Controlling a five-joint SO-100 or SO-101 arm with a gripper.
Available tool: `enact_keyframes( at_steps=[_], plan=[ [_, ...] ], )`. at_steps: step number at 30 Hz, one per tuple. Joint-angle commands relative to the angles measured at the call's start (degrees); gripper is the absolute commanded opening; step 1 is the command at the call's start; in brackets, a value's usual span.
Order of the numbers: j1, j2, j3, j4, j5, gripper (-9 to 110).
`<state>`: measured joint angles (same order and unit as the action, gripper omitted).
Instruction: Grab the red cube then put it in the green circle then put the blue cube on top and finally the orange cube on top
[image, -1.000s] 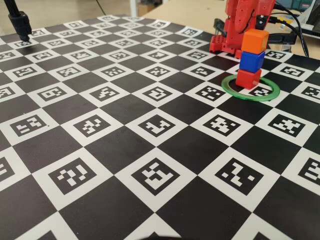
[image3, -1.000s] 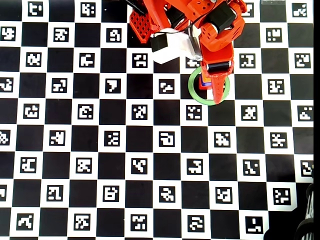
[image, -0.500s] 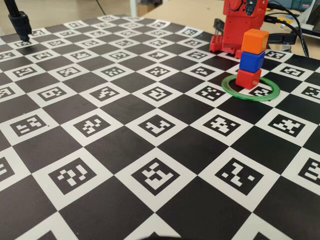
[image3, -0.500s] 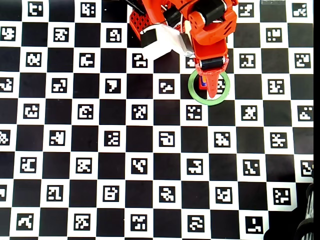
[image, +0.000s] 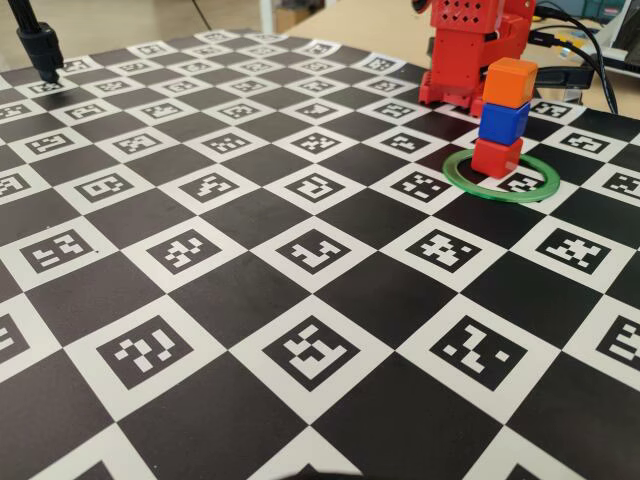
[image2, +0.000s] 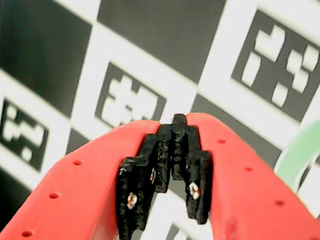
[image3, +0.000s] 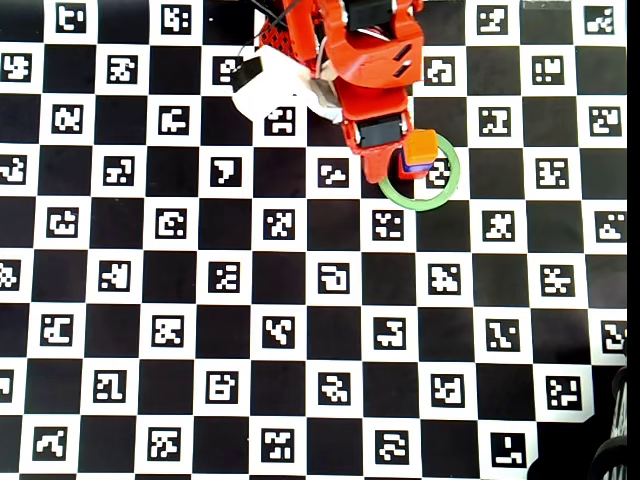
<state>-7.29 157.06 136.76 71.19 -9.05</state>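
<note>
With its fingers clenched and empty well above and to the side of the orange cube, the gripper is clear of the stack.

The red cube, a small matte cube with rounded edges, rests flat inside the green circle, a thin flat green ring with a hollow centre that lies flat, the cube sitting toward the ring's far-left inner edge in the fixed view. The blue cube, deep blue and the same size, stands squarely on the red cube, and the bright orange cube stands on the blue cube, slightly rotated against it. In the overhead view the orange cube covers the stack, only some blue and red showing under it, within the upper-left part of the green circle.
</note>
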Motion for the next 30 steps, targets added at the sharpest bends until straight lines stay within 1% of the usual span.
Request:
enact_keyframes(
  at_steps=[1,6,12,16,26,30],
  plan=[
    [2.02,4.04,1.49,-3.25,-8.0,-6],
    [4.13,12.39,10.46,-8.0,-21.62,-6],
    [7.65,20.65,21.36,-13.01,-31.82,-6],
    [7.65,23.82,25.84,-14.24,-34.19,-6],
    [7.73,25.31,34.28,-18.81,-41.57,-6],
    [7.56,26.46,37.0,-20.48,-42.98,-6]
  ],
)
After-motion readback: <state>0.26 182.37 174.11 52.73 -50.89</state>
